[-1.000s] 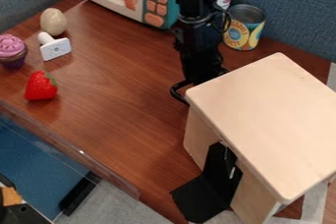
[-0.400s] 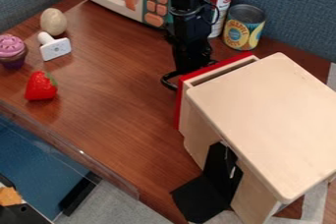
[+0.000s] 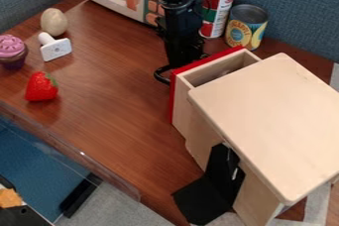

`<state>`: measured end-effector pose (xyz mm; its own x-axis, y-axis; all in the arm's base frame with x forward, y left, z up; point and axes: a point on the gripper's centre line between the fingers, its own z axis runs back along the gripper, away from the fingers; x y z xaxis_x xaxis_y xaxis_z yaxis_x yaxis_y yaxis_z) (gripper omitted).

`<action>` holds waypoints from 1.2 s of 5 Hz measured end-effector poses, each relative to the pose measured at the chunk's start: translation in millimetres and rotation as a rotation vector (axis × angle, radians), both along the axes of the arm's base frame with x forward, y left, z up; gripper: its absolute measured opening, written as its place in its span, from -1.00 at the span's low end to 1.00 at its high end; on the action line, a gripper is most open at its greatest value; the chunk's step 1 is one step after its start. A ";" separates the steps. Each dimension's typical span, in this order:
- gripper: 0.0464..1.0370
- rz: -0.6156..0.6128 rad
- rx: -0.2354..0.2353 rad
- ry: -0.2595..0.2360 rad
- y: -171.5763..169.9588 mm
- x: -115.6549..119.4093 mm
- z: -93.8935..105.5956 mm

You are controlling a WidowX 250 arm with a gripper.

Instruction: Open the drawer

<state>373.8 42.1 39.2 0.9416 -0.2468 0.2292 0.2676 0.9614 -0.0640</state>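
The drawer [image 3: 182,113] is partly out of the pale wooden box [image 3: 271,121], which stands on the right side of the brown table [image 3: 112,96]. The drawer has a red front [image 3: 173,96], and this front faces to the left and to the top of the view. Through the open part I can see the inside, with something small and pale in it, too much hidden to name.

The black arm [image 3: 179,17] comes from the top edge, and its gripper [image 3: 185,54] is down at the outer side of the red front. Its lower end is hidden there, so I cannot tell if the gripper is released or clenched, nor if it touches the drawer. On the near side of the box there is a black flap [image 3: 202,200].

Behind the drawer stand 2 cans, both upright: a red and white can [image 3: 215,9], and to its right a yellow and blue can [image 3: 246,29]. At the top, partly behind the arm, there is a toy microwave [image 3: 118,2]. On the left side are 4 things: an egg [image 3: 54,22], a white block with a knob [image 3: 55,49] just beside it, a cupcake [image 3: 12,51] with pink top, and a red strawberry [image 3: 41,87].
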 end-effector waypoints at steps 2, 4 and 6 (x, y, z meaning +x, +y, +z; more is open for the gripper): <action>-0.87 0.001 -0.011 -0.070 5.5 1.0 24.4; -0.87 -0.018 0.019 -0.093 15.5 5.0 29.8; -0.88 -0.064 0.090 -0.086 32.9 18.1 32.7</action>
